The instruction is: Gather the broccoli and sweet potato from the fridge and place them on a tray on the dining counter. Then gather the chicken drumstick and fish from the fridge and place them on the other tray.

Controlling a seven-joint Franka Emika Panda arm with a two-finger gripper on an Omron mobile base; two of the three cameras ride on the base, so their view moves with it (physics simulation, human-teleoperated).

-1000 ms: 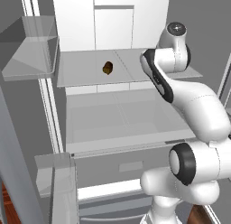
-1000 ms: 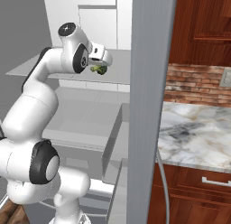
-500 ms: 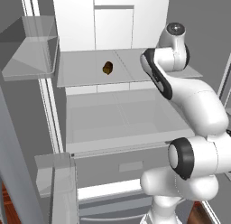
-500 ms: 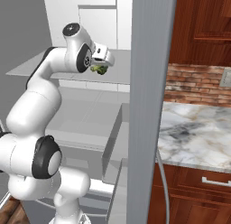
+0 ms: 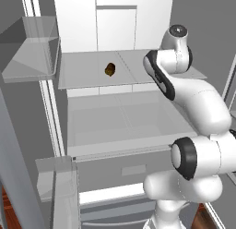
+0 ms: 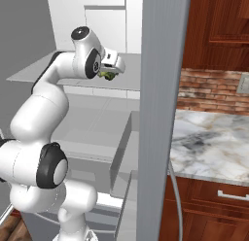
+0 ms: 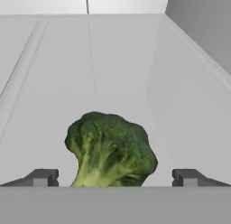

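Both fingers (image 7: 45,178) stand spread either side of broccoli (image 7: 110,148)

Pincer (image 7: 113,178) up at the fridge's upper shelf (image 7: 54,83), fingertips (image 7: 43,178) spread wide with the broccoli (image 7: 110,148) sitting on the shelf right between them, not touching either. Bare shelf stretching out beyond the broccoli, back wall (image 7: 85,2) behind that, side wall (image 7: 203,29) off to the pincer's right. Small item (image 5: 110,69) on the same shelf, well off to the pincer's left. Lower shelf (image 5: 124,122) underneath. Marble surface (image 6: 214,143) off to the right, past the fridge wall.
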